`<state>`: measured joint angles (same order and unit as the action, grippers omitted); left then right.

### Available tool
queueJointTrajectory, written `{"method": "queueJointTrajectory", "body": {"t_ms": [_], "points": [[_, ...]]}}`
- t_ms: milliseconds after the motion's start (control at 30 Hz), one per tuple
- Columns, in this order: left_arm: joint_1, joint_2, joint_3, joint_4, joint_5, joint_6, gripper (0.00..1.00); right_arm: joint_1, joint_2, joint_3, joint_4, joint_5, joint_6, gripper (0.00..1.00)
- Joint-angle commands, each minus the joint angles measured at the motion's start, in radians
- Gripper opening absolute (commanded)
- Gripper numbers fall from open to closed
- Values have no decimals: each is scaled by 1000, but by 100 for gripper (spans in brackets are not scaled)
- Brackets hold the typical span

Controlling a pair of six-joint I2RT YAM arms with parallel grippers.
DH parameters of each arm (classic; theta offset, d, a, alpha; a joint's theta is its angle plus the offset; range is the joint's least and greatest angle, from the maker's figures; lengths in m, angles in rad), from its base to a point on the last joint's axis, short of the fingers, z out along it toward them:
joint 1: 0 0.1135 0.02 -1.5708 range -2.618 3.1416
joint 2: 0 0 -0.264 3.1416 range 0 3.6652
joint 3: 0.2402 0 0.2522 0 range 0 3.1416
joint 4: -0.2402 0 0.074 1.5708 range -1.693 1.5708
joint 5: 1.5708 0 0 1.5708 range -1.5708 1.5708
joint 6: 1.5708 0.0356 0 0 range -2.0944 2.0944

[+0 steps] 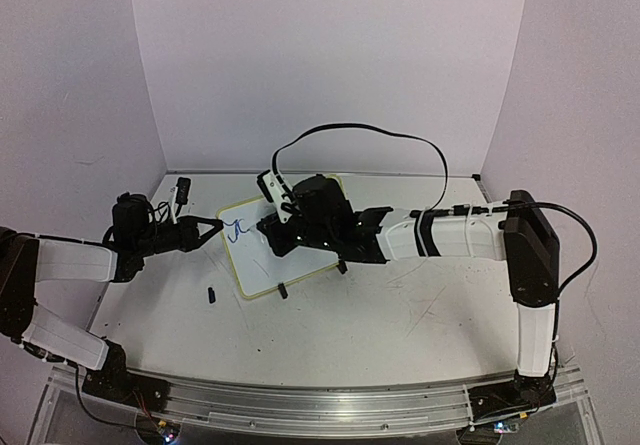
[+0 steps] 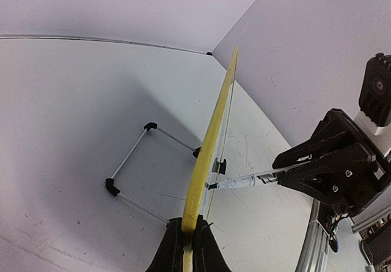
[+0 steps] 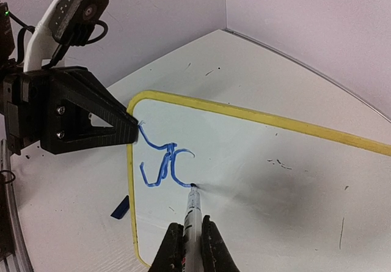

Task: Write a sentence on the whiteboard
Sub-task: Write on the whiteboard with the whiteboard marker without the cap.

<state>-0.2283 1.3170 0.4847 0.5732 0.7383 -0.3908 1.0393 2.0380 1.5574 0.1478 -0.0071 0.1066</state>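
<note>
The whiteboard (image 1: 250,265) stands tilted on the table, white with a yellow-green frame, and shows edge-on in the left wrist view (image 2: 211,143). My left gripper (image 1: 212,227) (image 2: 190,226) is shut on its left frame edge. My right gripper (image 1: 275,233) (image 3: 191,226) is shut on a marker (image 3: 190,208). The marker's tip touches the whiteboard (image 3: 256,162) at the end of a few blue strokes (image 3: 162,162) near the left edge. In the left wrist view the marker (image 2: 244,180) reaches the board's face from the right gripper (image 2: 282,173).
A small blue cap (image 3: 120,206) lies on the table beside the board's left edge. A wire stand (image 2: 131,156) props the board from behind. A black-and-white camera mount sits on my left arm. Pale walls close in three sides.
</note>
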Motion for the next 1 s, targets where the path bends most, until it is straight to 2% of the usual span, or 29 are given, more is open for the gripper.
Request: {"method": "queueJointTrajectory", "body": {"t_ms": [0, 967], "points": [[4, -1, 48, 37, 29, 0, 0, -26, -41, 18, 36, 63, 4, 0], [5, 10, 57, 37, 49, 0, 0, -29, 16, 95, 38, 15, 13, 0]]}}
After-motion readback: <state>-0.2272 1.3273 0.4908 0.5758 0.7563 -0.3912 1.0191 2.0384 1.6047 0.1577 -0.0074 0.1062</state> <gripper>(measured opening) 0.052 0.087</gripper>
